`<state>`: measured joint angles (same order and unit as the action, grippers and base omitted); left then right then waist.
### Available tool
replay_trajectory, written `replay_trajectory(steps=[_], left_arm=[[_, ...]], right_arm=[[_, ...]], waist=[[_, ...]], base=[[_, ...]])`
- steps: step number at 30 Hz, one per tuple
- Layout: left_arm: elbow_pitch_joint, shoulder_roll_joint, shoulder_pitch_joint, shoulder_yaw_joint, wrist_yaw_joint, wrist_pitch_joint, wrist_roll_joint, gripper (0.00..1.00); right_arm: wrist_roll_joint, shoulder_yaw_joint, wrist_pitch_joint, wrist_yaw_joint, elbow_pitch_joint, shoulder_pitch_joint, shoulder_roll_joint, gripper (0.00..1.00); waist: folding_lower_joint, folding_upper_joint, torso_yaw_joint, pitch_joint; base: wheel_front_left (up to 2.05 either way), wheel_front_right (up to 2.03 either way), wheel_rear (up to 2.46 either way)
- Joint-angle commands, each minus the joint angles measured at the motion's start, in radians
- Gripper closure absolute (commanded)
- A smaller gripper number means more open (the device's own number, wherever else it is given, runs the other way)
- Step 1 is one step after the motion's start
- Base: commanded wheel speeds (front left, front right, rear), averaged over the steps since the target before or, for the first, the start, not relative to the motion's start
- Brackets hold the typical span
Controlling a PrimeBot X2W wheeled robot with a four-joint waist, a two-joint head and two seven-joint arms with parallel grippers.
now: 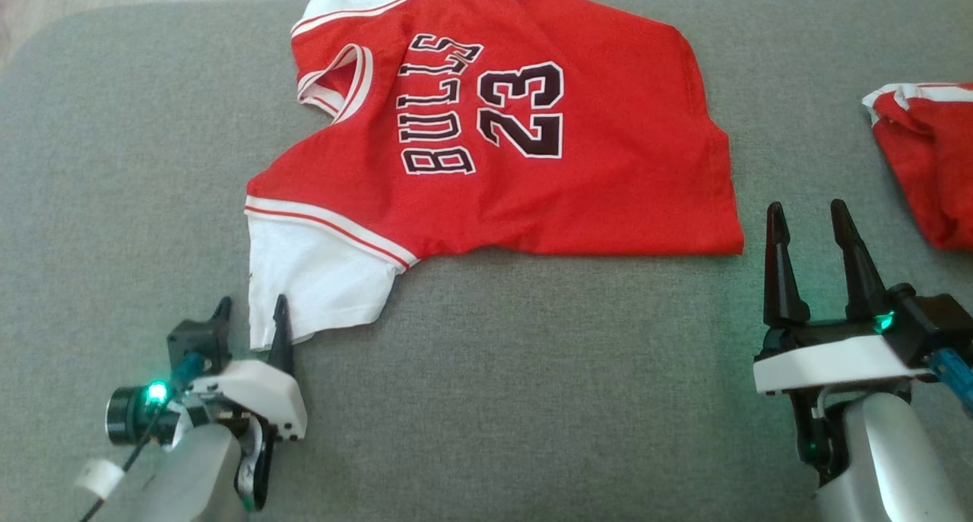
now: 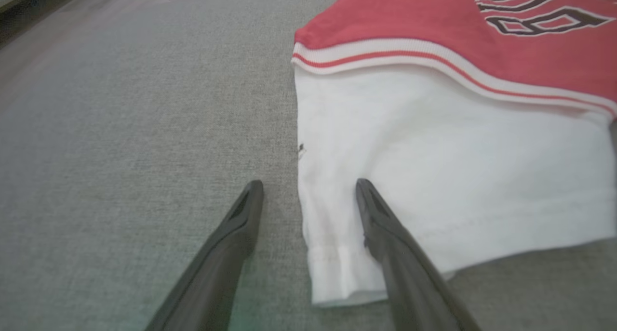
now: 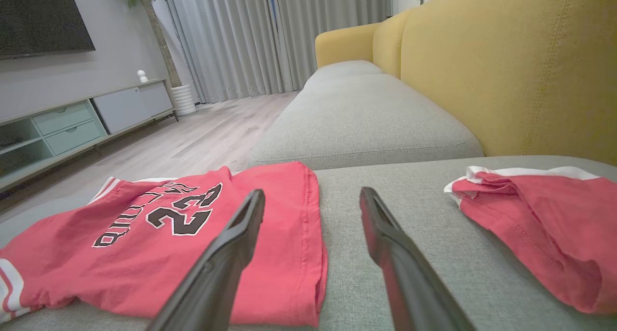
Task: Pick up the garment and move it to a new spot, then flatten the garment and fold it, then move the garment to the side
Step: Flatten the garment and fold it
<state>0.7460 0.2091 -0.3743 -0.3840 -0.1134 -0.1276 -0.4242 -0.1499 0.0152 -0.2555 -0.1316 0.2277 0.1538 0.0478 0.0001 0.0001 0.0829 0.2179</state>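
Garment [image 1: 517, 150] lay spread on grey sofa cushion [image 1: 114, 165]; left pincer [image 1: 252, 302], fingers apart, straddled garment's white sleeve [image 1: 319, 279] edge, right pincer [image 1: 806, 205] apart and empty beside garment's hem corner; best pinch both layers low before lifting.

Right pincer [image 3: 312, 193] parted wide, grey cushion [image 3: 414, 234] beneath, red jersey [image 3: 72, 263] and another red garment [image 3: 544, 225] flanking

A living room with sofa [image 3: 506, 71], television [image 3: 43, 18], curtains [image 3: 250, 37]
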Motion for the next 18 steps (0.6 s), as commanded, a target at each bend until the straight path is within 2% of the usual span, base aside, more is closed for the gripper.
replay_trajectory(steps=[1,6,7,8,9,14,18], left_arm=[[0.012,0.022,-0.035,0.031,0.004,0.020,-0.007,0.00],[0.054,0.015,-0.046,0.006,0.044,0.066,-0.016,0.00],[0.058,0.013,-0.048,-0.001,0.055,0.073,-0.017,0.30],[0.060,0.011,-0.049,-0.007,0.065,0.078,-0.017,0.72],[0.061,0.009,-0.049,-0.011,0.073,0.082,-0.019,1.00],[0.052,0.000,-0.049,-0.019,0.094,0.074,-0.028,1.00],[0.018,-0.006,-0.048,-0.009,0.106,0.023,-0.043,1.00]], right_arm=[[-0.008,-0.020,-0.006,0.001,-0.036,0.032,0.002,0.00],[-0.009,-0.017,-0.006,0.001,-0.035,0.037,0.002,0.00],[-0.009,-0.017,-0.006,0.001,-0.034,0.037,0.002,0.00],[-0.009,-0.016,-0.006,0.001,-0.034,0.036,0.002,0.00],[-0.009,-0.015,-0.006,0.001,-0.032,0.036,0.002,0.00],[-0.005,-0.013,-0.006,0.001,-0.022,0.038,0.002,0.00],[-0.001,-0.011,-0.006,0.001,-0.009,0.041,0.002,0.00]], waist=[[-0.0001,-0.0001,-0.003,0.002],[-0.0001,-0.0001,-0.008,0.004],[-0.0001,-0.0001,-0.008,0.003],[-0.0001,-0.0001,-0.008,0.002],[-0.0001,-0.0001,-0.007,0.000],[-0.0001,-0.0001,-0.006,-0.010],[-0.0001,-0.0001,-0.003,-0.024]], base=[[0.00,0.00,0.00],[0.00,0.00,0.00],[0.00,0.00,0.00],[0.00,0.00,0.00],[0.00,0.00,0.00],[0.00,0.00,0.00],[0.00,0.00,0.00]])
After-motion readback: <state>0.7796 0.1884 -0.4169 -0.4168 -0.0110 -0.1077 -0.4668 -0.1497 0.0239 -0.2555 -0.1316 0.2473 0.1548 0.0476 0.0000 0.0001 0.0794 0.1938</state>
